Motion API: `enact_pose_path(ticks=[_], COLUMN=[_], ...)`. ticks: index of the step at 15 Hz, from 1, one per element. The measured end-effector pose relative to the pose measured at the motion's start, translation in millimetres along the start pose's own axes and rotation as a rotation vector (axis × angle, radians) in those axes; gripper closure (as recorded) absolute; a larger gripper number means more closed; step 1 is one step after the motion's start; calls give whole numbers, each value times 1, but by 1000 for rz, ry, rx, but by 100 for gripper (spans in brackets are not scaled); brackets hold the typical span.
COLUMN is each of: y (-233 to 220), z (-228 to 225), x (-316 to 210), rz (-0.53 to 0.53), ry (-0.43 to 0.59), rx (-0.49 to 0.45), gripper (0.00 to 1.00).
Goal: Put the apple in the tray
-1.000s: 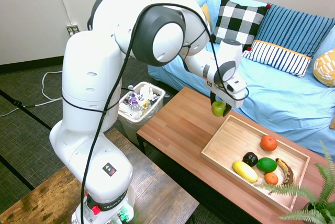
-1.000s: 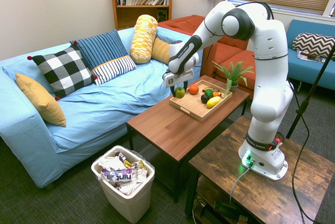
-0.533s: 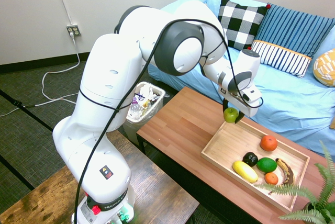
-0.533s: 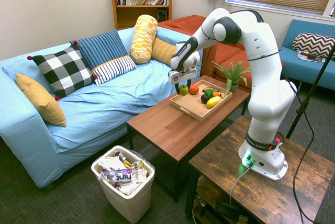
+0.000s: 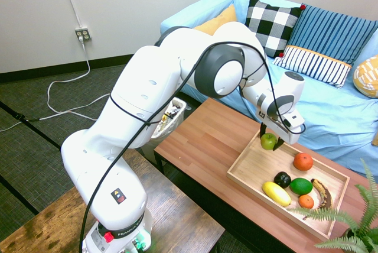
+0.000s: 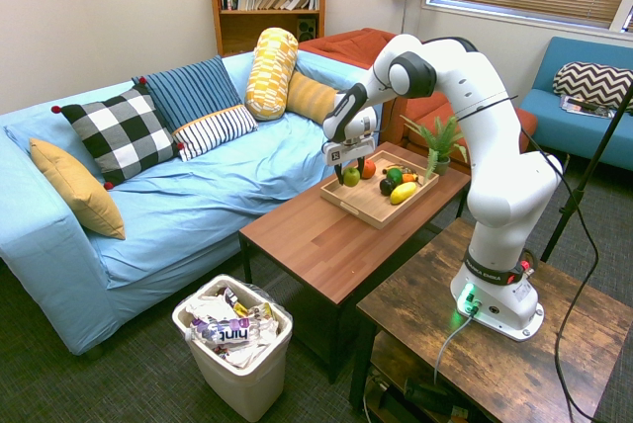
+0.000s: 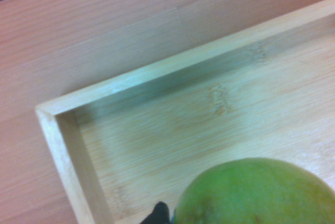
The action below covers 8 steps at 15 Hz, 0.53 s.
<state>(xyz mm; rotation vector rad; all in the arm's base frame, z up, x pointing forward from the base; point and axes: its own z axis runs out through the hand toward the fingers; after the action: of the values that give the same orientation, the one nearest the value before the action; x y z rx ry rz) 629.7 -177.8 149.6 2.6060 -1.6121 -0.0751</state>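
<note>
Apple (image 5: 269,141) hanging in the gripper (image 5: 271,142) over the tray (image 5: 254,170).

The fingers are clamping the yellow-green fruit on both sides, holding it just above the bare near-corner end of the light-wood tray on the coffee table (image 5: 204,138). An orange (image 5: 303,161), a dark green fruit (image 5: 300,186) and a yellow fruit (image 5: 276,193) are lying at the tray's other end, apart from the apple.
</note>
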Motion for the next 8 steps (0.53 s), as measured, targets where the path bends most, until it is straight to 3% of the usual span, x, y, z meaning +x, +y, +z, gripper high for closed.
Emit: enact_pose_path(ticks=[8], y=[4], z=[27], x=[4], rz=[2], ry=[-49], rx=[-4], gripper=[100])
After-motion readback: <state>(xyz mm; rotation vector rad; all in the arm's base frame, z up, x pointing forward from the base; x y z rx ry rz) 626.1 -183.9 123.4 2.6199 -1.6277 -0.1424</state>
